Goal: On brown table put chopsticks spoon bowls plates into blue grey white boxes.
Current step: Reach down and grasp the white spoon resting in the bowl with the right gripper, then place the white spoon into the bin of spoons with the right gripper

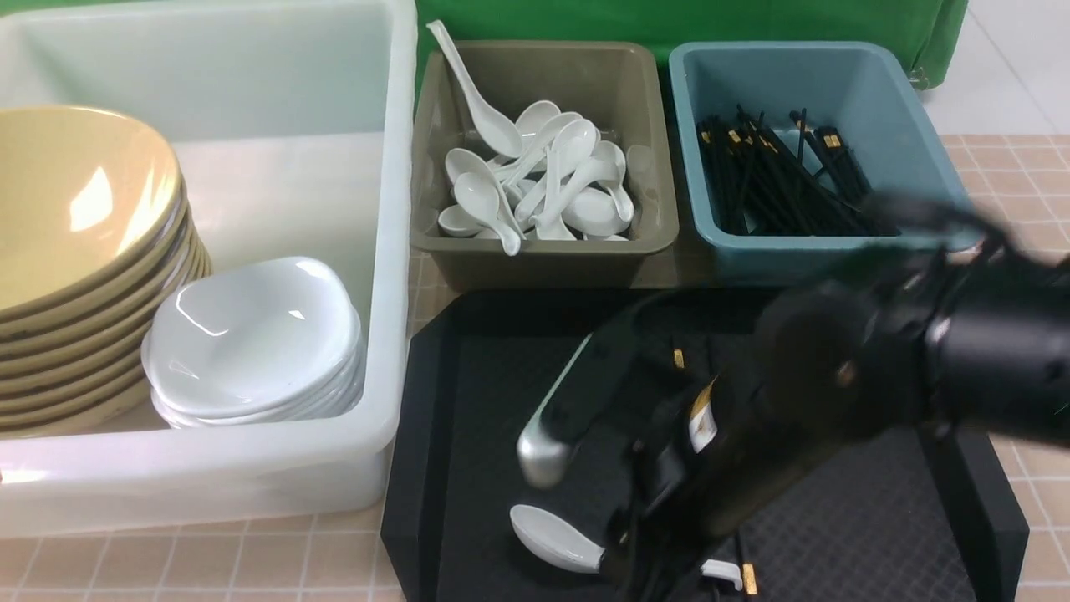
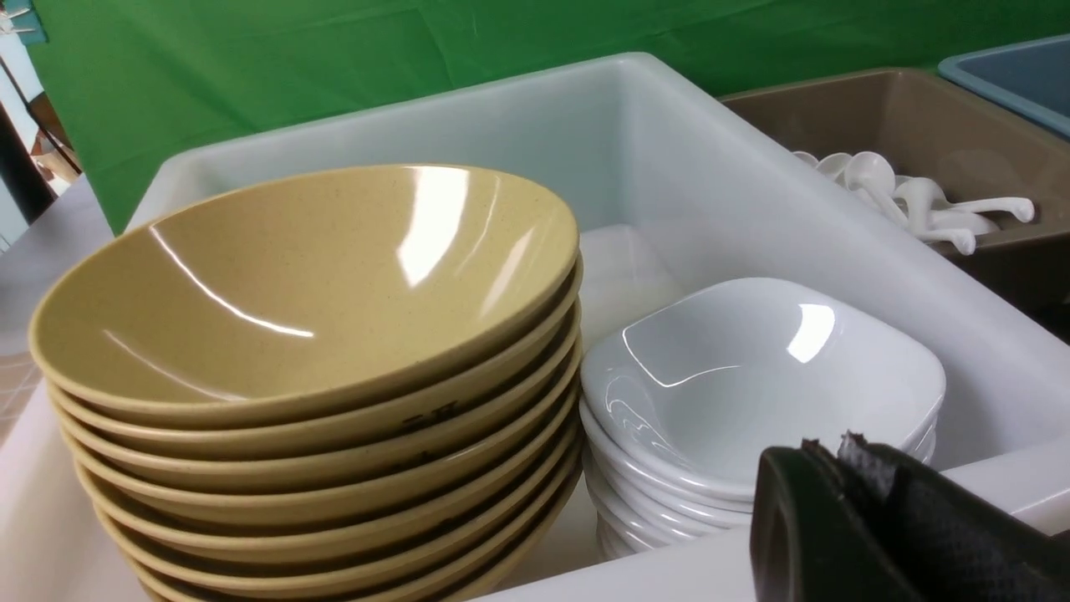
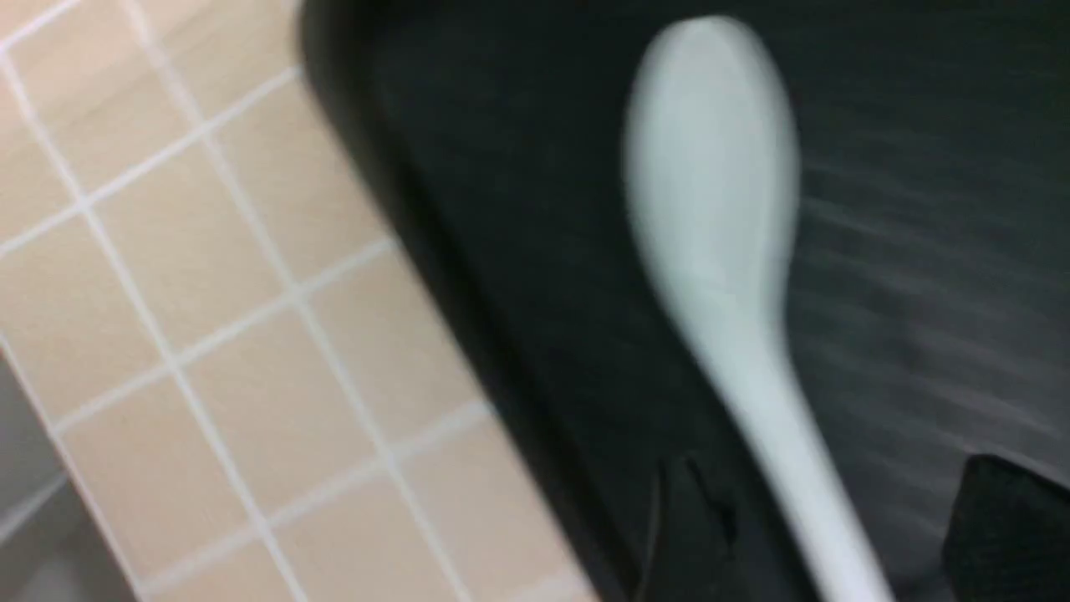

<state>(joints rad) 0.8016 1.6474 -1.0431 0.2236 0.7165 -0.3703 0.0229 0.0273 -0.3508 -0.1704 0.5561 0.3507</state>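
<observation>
One white spoon [image 1: 552, 539] [image 3: 710, 167] lies on the black tray [image 1: 468, 401]. My right gripper [image 1: 644, 535] [image 3: 836, 518] hangs low over it. It is open, with the spoon's handle between its fingers [image 3: 1003, 535] and a gap on each side. Chopsticks [image 1: 777, 184] fill the blue box [image 1: 802, 255], and more spoons [image 1: 543, 184] lie in the grey box [image 1: 543, 251]. The white box [image 1: 401, 251] [image 2: 669, 92] holds stacked yellow bowls [image 1: 75, 192] [image 2: 309, 276] and white plates [image 1: 251, 334] [image 2: 752, 376]. My left gripper [image 2: 827, 451] is shut and empty at that box's near rim.
The black tray [image 3: 501, 251] rests on the tiled brown table [image 1: 209, 560] [image 3: 209, 293], in front of the grey and blue boxes. A gold-banded black stick [image 1: 748, 577] lies on the tray beside the right arm. A green cloth hangs behind the boxes.
</observation>
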